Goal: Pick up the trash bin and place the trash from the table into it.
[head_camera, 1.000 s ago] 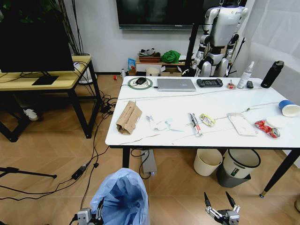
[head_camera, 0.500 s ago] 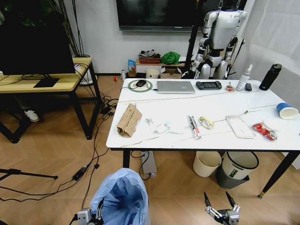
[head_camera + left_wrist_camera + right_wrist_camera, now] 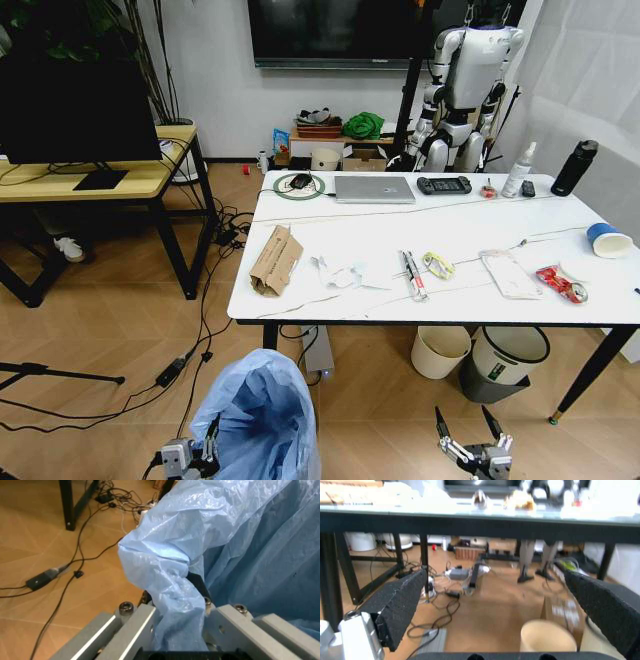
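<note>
Left pincer (image 3: 177,645) low by the floor, clamped on the trash bin (image 3: 258,420) bag rim; bag folds hide its fingertips. Right pincer (image 3: 472,440) low, spread apart, empty. Trash (image 3: 275,258) lies on the bench (image 3: 440,225); bin bottom cut off.

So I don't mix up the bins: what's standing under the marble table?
Under the table, toward its right end, a cream round bin stands beside a white-and-grey bin with a black rim, and a grey box sits near the left leg. The tabletop covers anything farther back.
</note>
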Tool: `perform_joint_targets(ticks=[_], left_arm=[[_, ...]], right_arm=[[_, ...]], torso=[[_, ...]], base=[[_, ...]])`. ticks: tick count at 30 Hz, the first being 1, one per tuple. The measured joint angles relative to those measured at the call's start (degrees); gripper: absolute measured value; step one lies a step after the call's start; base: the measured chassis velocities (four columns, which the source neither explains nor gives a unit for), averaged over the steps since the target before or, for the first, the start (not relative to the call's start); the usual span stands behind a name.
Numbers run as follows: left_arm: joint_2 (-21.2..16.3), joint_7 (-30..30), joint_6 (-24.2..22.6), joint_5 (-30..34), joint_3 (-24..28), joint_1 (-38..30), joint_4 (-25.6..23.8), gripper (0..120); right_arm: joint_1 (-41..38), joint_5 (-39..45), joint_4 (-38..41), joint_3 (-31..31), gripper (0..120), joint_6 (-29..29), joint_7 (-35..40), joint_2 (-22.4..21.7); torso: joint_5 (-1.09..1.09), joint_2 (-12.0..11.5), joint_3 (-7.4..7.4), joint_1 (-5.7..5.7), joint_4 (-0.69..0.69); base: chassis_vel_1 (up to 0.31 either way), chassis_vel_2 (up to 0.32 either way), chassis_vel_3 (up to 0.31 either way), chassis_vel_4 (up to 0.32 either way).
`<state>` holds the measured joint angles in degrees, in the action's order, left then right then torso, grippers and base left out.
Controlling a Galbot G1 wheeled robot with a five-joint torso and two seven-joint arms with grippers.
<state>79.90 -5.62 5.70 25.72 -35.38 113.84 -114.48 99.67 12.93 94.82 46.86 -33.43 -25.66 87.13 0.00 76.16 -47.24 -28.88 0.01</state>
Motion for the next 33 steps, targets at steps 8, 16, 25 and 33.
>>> perform_joint_targets(ticks=[8, 16, 25, 33], left_arm=[[1.5, -0.3, -0.9, -0.7, -0.9, 0.4, 0.2, 0], [3.5, -0.9, -2.3, -1.8, -1.9, 0.8, -1.2, 0], [5.4, -0.8, -3.0, -3.7, -2.4, 0.6, -2.5, 0], [6.2, -0.7, -3.9, -4.2, -2.8, 0.2, -3.4, 0]], right_arm=[[-0.8, 9.7, 4.8, -3.2, 100, 6.1, 5.1, -9.0], [-11.3, 24.8, 11.5, -8.6, 100, 22.7, 16.0, -27.9], [-26.6, 31.0, 10.1, -17.2, 100, 42.9, 24.8, -34.3], [-37.5, 31.5, 7.0, -25.6, 100, 51.3, 29.9, -32.2]], torso=[[0.00, -0.2, 0.09, 0.07, -0.01], [-0.02, -0.4, 0.21, 0.18, 0.02], [0.00, -0.6, 0.31, 0.27, -0.01], [0.00, -0.7, 0.35, 0.30, 0.01]], base=[[0.000, 0.000, 0.000, 0.000], [0.000, 0.000, 0.000, 0.000], [0.000, 0.000, 0.000, 0.000], [0.000, 0.000, 0.000, 0.000]])
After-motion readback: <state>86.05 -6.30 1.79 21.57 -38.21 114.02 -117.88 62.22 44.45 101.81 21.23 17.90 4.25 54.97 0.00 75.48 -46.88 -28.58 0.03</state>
